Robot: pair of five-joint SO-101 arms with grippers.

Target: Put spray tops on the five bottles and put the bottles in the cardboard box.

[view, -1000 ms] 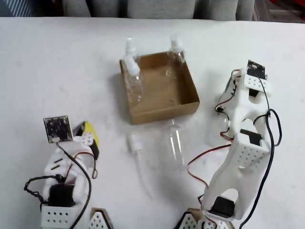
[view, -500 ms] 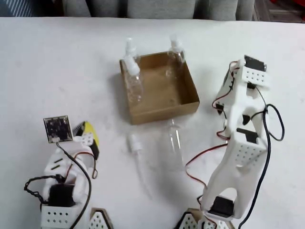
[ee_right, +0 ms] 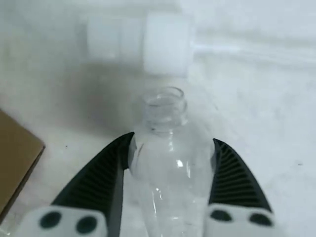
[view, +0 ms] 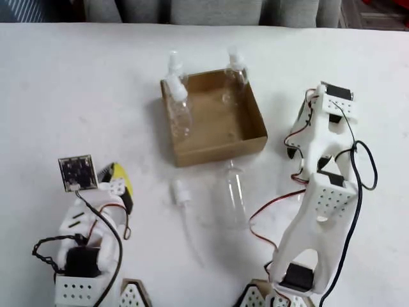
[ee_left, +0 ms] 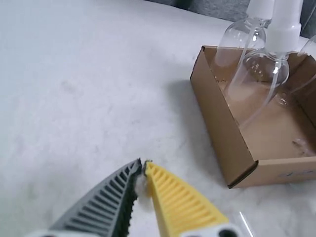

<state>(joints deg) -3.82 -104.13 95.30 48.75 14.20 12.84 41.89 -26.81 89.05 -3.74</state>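
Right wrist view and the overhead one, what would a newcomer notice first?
The right claw sits around an uncapped clear plastic bottle, with a white spray top lying just beyond it. In the middle of the white table, the open brown cardboard box holds capped clear bottles.

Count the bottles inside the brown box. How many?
3. The rear bottle and the front bottle stand together in the far left corner of the cardboard box; the third bottle stands in its far right corner. None looks hidden inside.
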